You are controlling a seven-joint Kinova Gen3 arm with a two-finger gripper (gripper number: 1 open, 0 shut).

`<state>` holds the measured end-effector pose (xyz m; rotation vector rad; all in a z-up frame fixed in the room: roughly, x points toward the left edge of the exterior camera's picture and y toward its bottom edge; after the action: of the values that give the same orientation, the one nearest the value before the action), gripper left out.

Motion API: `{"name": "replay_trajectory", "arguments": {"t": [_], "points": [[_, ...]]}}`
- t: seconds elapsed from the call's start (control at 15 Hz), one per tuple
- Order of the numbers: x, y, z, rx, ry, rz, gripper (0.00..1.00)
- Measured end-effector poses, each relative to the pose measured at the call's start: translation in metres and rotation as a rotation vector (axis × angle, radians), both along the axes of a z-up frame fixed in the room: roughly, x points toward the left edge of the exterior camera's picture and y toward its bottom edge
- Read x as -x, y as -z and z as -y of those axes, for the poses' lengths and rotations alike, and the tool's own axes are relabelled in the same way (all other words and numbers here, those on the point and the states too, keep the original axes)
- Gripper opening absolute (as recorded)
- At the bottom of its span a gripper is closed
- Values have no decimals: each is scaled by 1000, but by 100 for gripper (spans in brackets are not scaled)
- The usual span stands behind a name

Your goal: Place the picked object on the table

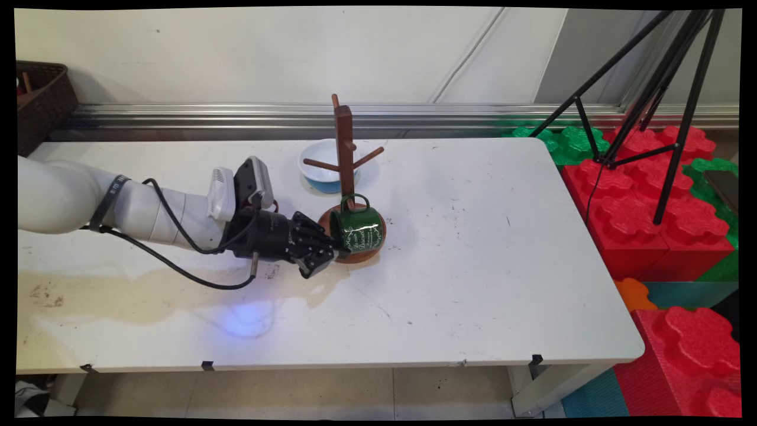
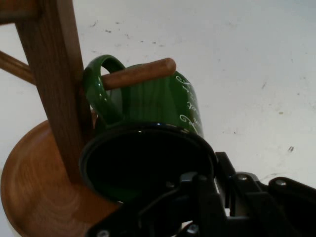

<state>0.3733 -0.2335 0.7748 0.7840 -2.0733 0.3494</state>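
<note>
- One gripper (image 1: 331, 248), black, low over the table (image 1: 473, 284) and reaching in from the left; its fingers pinch the rim of the mug, one inside the mouth and one outside (the hand view shows the linkage rising right at the rim).
- One mug (image 1: 358, 229), green enamel with white lettering on its side. It lies tipped on its side above the stand's round base, mouth toward the gripper, and its handle (image 2: 101, 89) is threaded over a low peg (image 2: 140, 74) of the stand.
- Handling, as a judgement: the mug looks stiff, light and hard-walled, with a glossy coat that may slip between smooth fingers; enamel can chip if knocked against the post. The rim is the hold now taken; the handle is the other spot, though the peg occupies it.
- One mug stand (image 1: 344, 154), dark wood: an upright post, a round base (image 1: 355, 251) and short pegs slanting upward (three can be made out in the main view, plus the one through the handle).
- One bowl (image 1: 328, 171), white inside and blue outside, just behind the stand and partly hidden by the post.
- One basket (image 1: 41, 100), dark wicker, at the far left corner; its contents cannot be made out.
- One tripod (image 1: 650, 106), black, standing on red and green foam blocks (image 1: 639, 207) beyond the table's right end (their number cannot be counted).
</note>
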Motion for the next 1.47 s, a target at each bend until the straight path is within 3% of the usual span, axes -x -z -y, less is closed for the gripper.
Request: {"name": "replay_trajectory", "arguments": {"t": [0.47, 1.47], "points": [[1, -8, 1, 4, -5, -18, 0], [7, -37, -21, -34, 55, -58, 0]]}}
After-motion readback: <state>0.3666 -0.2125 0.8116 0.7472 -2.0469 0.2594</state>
